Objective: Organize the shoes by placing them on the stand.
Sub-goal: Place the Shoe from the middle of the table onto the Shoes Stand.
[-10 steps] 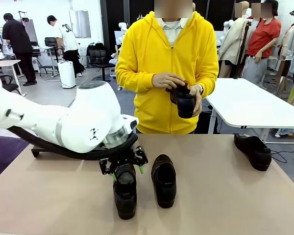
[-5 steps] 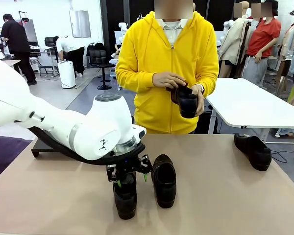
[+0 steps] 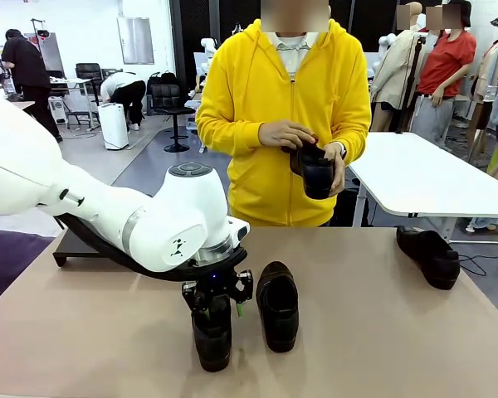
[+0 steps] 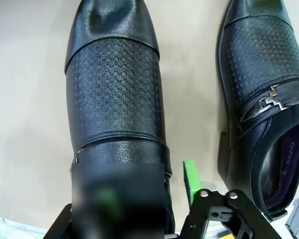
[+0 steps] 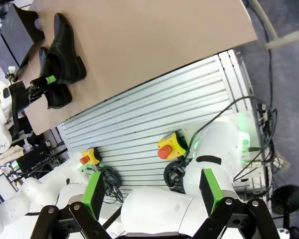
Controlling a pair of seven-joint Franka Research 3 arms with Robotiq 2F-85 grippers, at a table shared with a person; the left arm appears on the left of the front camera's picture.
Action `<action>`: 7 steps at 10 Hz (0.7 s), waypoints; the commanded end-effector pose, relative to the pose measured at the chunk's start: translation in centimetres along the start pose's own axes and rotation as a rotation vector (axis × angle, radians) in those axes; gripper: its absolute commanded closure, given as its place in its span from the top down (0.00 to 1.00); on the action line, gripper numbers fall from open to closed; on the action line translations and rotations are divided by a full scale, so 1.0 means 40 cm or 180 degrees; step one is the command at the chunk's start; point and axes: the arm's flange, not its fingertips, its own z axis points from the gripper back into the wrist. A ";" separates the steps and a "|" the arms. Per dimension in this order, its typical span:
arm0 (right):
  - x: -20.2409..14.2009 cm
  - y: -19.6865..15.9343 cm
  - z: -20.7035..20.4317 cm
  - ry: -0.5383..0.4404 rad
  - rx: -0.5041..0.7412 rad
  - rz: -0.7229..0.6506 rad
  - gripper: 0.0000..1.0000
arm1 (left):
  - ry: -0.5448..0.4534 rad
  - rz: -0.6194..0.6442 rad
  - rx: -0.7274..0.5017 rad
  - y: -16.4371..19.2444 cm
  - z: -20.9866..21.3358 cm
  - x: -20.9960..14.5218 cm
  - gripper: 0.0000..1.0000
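Note:
Two black shoes lie side by side near the table's front. My left gripper (image 3: 213,300) has come down over the heel end of the left shoe (image 3: 212,336) (image 4: 114,94), which rests on the table. In the left wrist view its outer green pad (image 4: 189,174) stands a narrow gap off the shoe's side, and the other finger is a dark blur over the heel opening. The second shoe (image 3: 277,305) (image 4: 266,94) lies right beside it. Another shoe (image 3: 429,255) lies at the far right. The person holds a shoe (image 3: 314,171) in both hands. The stand (image 3: 69,246) sits behind my left arm. My right gripper (image 5: 152,191) is open and empty.
The person in a yellow hoodie (image 3: 286,116) stands at the table's far edge. A white table (image 3: 419,178) stands behind on the right. In the right wrist view, the robot's base (image 5: 209,149) and the table's edge (image 5: 154,74) appear below the gripper.
My left arm has lowered its gripper onto the left shoe's heel end, and its fingers have drawn closer together. The shoes and the person's hands have hardly moved.

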 end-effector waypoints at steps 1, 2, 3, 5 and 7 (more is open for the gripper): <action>-0.001 0.001 0.006 0.0015 0.0067 0.0067 1.00 | -0.0008 0.0039 0.0102 -0.020 0.000 0.002 0.00; -0.001 0.001 0.006 0.0015 0.0067 0.0067 1.00 | -0.0002 0.0038 0.0124 -0.022 0.000 0.004 0.00; -0.001 0.001 0.006 0.0015 0.0067 0.0067 1.00 | -0.0008 0.0042 0.0145 -0.023 0.000 0.003 0.00; -0.001 0.001 0.006 0.0015 0.0067 0.0067 1.00 | -0.0015 0.0026 0.0178 -0.024 0.002 0.000 0.00; -0.001 0.001 0.006 0.0015 0.0067 0.0067 1.00 | -0.0014 0.0013 0.0203 -0.027 0.003 -0.003 0.00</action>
